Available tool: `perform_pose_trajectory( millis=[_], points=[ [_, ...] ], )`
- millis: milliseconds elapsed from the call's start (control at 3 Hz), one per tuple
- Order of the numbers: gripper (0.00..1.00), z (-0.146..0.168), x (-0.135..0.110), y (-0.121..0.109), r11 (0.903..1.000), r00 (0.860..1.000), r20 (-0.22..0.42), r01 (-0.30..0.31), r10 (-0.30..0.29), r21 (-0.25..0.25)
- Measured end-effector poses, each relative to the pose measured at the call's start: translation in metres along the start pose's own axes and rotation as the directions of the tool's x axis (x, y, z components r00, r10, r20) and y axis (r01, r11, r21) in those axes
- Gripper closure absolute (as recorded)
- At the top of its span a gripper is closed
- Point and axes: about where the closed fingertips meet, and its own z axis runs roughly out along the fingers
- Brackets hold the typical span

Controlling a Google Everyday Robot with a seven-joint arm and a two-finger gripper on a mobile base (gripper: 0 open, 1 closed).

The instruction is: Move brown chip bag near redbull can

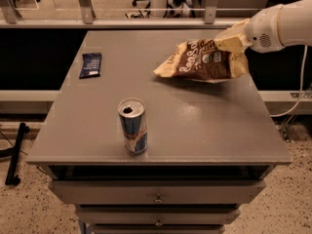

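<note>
My end effector [242, 34] is at the far right side of the surface [204, 126], and it is clamped on the upper right corner of the brown chip bag [202, 62]. The bag hangs from this corner, tilted, with its left end lower. It seems lifted just above the surface, because a shadow lies under it. The redbull can [132, 126] stands upright near the front edge, left of the middle and well apart from the bag. I judge that the step in hand is the carry toward the can. To do it well, I should bring the bag forward and to the left at a low height, so that the loose end does not swing. A crinkly bag held by one corner can slip or turn, so the clamp must be firm and the motion slow. I should set it down beside the can and not against it, because the can is slim and tall, and a push from the hanging end could tip it. By my count there is one brown chip bag, one redbull can, one small dark blue packet [90, 65] at the far left, and one end effector.
</note>
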Motion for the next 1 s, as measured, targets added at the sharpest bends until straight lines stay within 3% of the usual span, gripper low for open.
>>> perform_pose_trajectory(
  millis=[333, 1000],
  points=[
    [1.00, -0.022, -0.013, 0.031, 0.9998, 1.000, 0.026, -0.002, 0.002, -0.021],
    [1.00, -0.041, -0.018, 0.083, 0.9981, 0.999, -0.010, -0.049, 0.049, -0.036]
  ],
)
